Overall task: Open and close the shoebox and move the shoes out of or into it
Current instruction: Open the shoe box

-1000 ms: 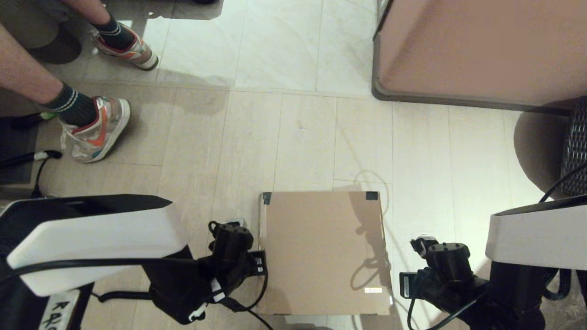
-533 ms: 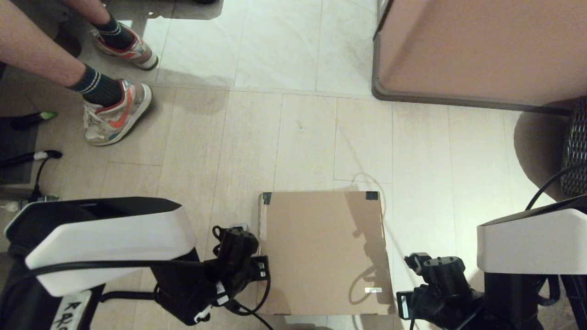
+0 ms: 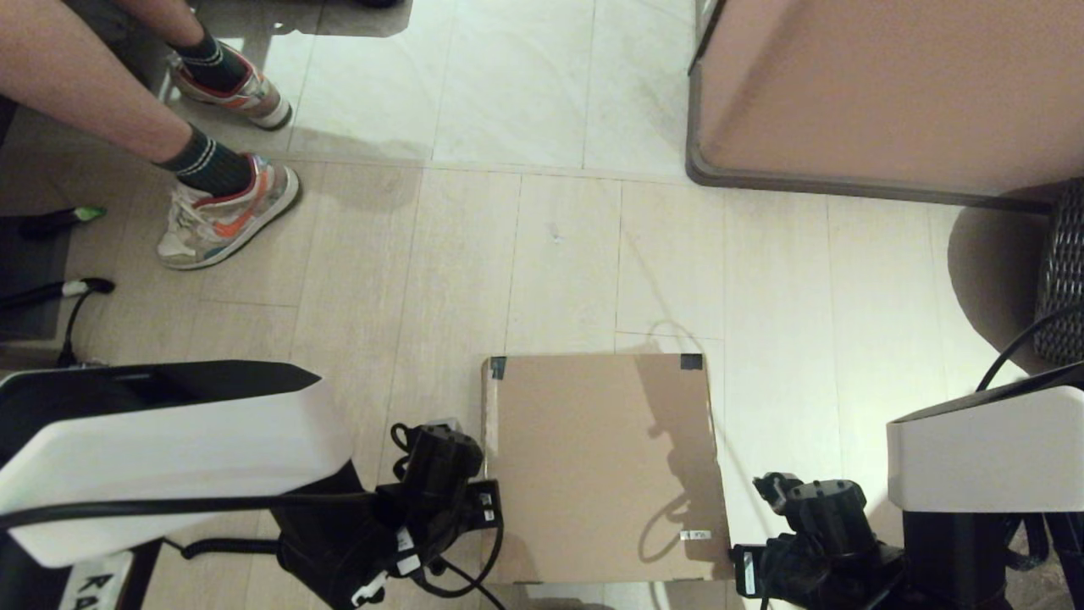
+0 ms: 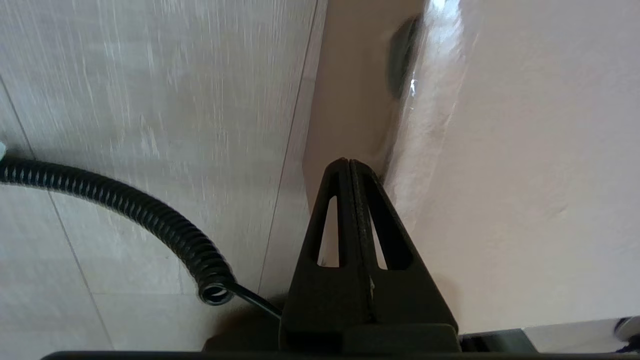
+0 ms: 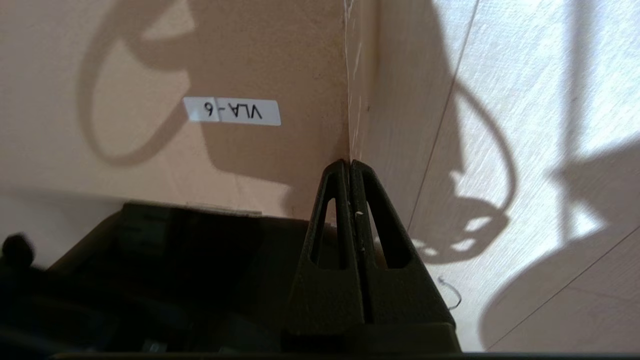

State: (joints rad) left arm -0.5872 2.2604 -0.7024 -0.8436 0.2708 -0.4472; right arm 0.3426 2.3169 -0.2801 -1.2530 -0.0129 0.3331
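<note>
The shoebox (image 3: pixel 603 468) sits closed on the floor at the near middle of the scene, its lid flat, black tape on its two far corners. The shoes are not in view (presumably inside, though nothing shows it).

The left gripper (image 4: pixel 350 162) is at the box's left edge, fingers pressed together and holding nothing, tips close against the seam where lid meets wall. The right gripper (image 5: pixel 348 162) is at the near right corner, likewise shut and empty, tips at the lid's edge.

The main risk, as I judge it, lies in the box itself: it looks light, and a push at the edge could slide or turn it across the smooth floor rather than lift the lid. If one side lifts before the other, the lid could twist on its hinge or crease. Closed tips could also slip off the thin cardboard edge and miss the seam. The coiled cable (image 4: pixel 150 215) hanging by the left gripper might snag a corner.

The only legible writing is a small white sticker (image 5: pixel 231 111) on the lid near the right gripper, reading "VLA-6" (upside down in the right wrist view).
</note>
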